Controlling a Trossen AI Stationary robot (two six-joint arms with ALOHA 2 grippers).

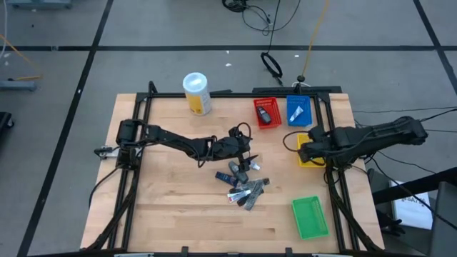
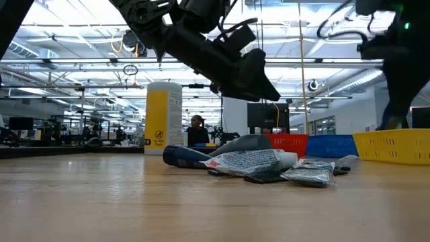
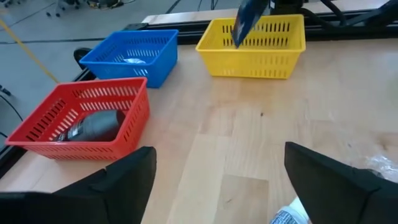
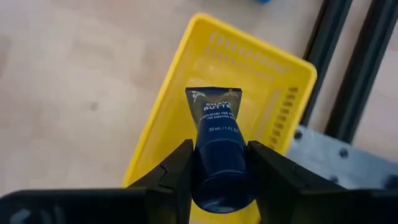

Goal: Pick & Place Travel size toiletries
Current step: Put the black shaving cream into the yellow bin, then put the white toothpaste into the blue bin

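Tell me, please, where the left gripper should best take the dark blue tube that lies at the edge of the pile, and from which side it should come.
Grip the dark blue tube across its rounded body, coming straight down from above. It lies flat on the table at the pile's edge nearest the canister, so that end looks free of the other toiletries. The left gripper hangs open just above.

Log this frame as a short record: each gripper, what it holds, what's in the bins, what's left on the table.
left gripper: open, above pile
right gripper: shut on blue tube, over yellow bin
red bin: one dark item
blue bin: one pale item
green bin: nothing visible in it
pile: several toiletries mid-table
canister: upright, far side
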